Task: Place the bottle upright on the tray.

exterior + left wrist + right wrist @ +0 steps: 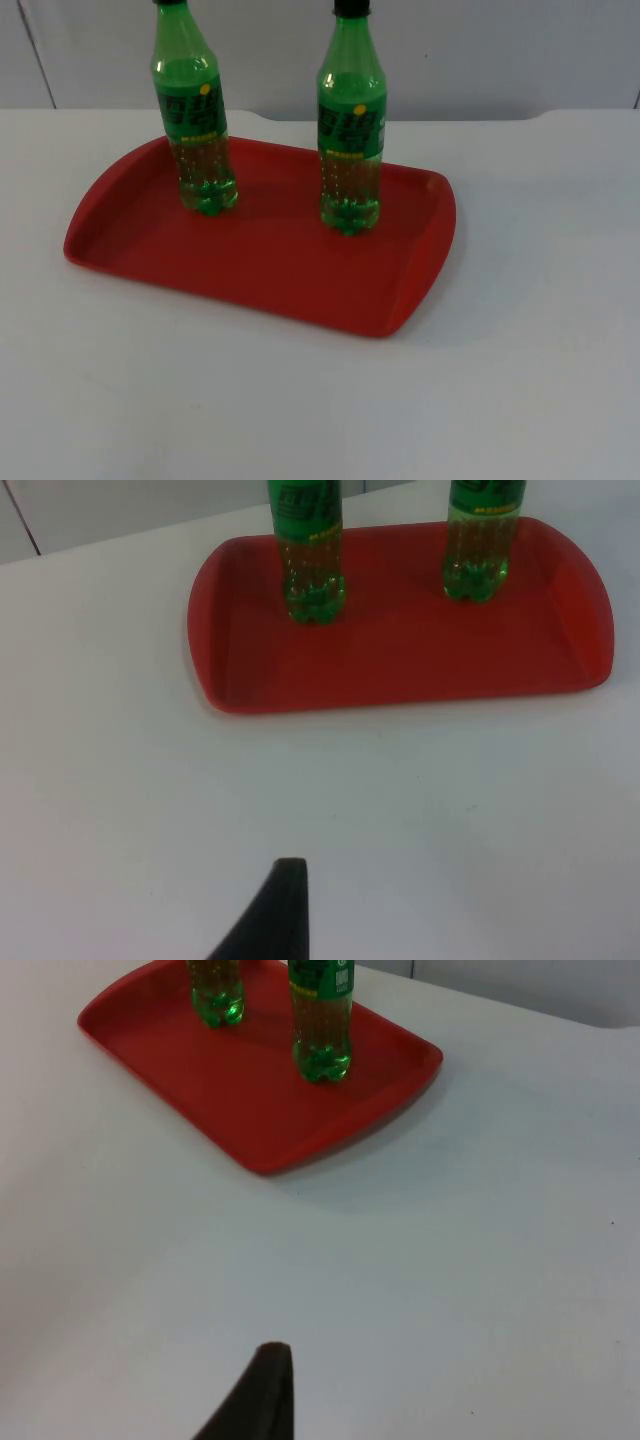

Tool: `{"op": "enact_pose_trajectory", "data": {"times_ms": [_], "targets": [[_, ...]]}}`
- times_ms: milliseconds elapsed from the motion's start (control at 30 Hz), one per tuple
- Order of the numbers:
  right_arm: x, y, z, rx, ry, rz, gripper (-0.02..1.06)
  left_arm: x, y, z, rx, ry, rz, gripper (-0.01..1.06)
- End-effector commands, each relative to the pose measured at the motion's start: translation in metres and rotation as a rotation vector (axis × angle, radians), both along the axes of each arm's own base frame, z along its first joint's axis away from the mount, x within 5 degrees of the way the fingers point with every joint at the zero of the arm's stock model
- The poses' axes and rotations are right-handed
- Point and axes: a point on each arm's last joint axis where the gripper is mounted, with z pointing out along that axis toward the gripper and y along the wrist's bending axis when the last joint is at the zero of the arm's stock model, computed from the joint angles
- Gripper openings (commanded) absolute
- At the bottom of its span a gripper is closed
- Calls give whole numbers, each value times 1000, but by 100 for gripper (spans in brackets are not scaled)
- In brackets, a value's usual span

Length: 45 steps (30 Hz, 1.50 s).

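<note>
Two green plastic bottles stand upright on a red tray [250, 265]. The left bottle [195, 130] is near the tray's far left end. The right bottle [351, 140] is toward its far right. Both have black caps, green labels and a clear lower part. The left wrist view has the tray [400, 665] with both bottles [312, 565] [478, 545] on it. My left gripper [278, 905] hangs over bare table well short of the tray. My right gripper [262, 1390] is likewise far back from the tray [250, 1090] and its bottles [320, 1030] [217, 990]. Neither gripper touches anything.
The white table [520, 380] stretches wide in front of and to the right of the tray. A grey partition wall [480, 50] closes off the back, just behind the bottles.
</note>
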Motion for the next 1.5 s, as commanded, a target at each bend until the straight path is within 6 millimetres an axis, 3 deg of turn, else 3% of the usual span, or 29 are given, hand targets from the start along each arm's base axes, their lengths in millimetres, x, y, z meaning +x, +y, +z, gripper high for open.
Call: {"op": "enact_pose_trajectory", "data": {"times_ms": [0, 1167, 1467], "targets": [[-1, 0, 0, 4, 1, -14, 105, 0, 0, -1, -2, -6, -5, 105], [-3, 3, 0, 4, 0, -480, 105, 0, 0, -1, -2, -6, -5, 105], [-4, 3, 0, 4, 0, -494, 105, 0, 0, -1, -2, -6, -5, 105]]}}
